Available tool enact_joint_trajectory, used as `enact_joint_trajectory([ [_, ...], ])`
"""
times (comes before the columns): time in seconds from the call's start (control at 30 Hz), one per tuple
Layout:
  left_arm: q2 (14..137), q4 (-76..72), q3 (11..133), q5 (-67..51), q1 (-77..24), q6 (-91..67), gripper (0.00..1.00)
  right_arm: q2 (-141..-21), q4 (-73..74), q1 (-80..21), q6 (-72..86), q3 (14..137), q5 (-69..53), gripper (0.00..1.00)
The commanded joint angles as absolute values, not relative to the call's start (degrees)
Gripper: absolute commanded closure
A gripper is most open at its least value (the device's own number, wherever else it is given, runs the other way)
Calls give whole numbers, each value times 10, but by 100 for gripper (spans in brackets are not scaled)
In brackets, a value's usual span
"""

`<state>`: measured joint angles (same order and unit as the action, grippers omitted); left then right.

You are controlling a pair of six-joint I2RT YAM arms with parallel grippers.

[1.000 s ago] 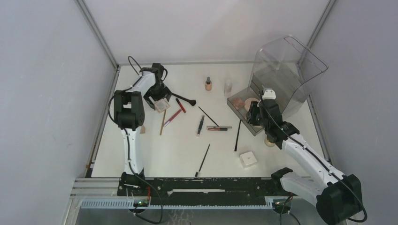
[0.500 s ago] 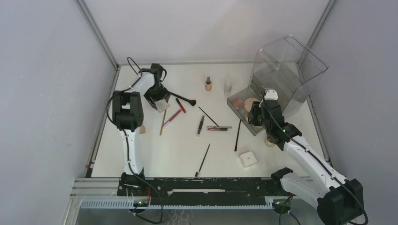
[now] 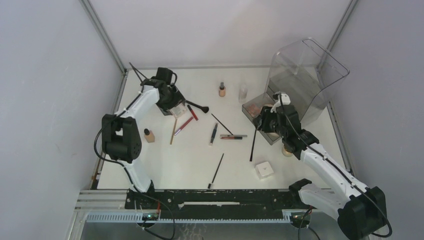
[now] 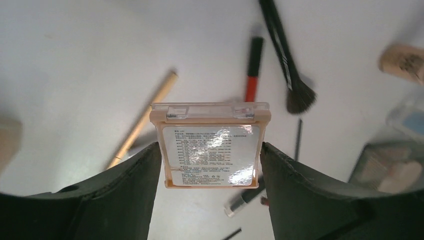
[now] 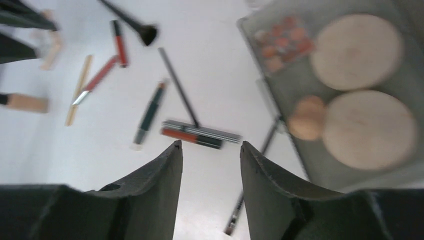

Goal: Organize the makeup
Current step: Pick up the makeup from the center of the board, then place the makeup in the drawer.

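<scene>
Left arm [image 3: 137,102] has swung its elbow out toward the near left since a second ago. The left end effector [image 4: 211,165] is clamped on the square compact [image 4: 210,144], held just above the counter [image 4: 75,60] at far left. The right end effector [image 5: 210,150] hangs at the left edge of the tray [image 5: 283,89], fingers apart and empty.

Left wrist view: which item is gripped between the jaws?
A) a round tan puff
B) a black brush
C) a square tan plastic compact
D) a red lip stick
C: the square tan plastic compact, its printed label facing the camera, sits in the left gripper with both jaws pressed against its sides.
</scene>
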<state>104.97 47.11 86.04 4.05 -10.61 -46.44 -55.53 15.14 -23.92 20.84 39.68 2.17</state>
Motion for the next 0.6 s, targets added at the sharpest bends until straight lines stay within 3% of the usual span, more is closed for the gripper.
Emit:
enact_joint_trajectory([
  [0.0,996,426,843,-19,-175,-502,25,-603,4,-266,267,413,-120,42],
  [0.17,987,423,868,-33,-247,-529,25,-690,-126,-301,316,412,-176,21],
  [0.23,988,421,876,-47,-264,-535,25,-724,-176,-307,337,412,-199,18],
  [0.57,978,396,874,-100,-302,-568,25,-811,-276,-334,360,421,-188,18],
])
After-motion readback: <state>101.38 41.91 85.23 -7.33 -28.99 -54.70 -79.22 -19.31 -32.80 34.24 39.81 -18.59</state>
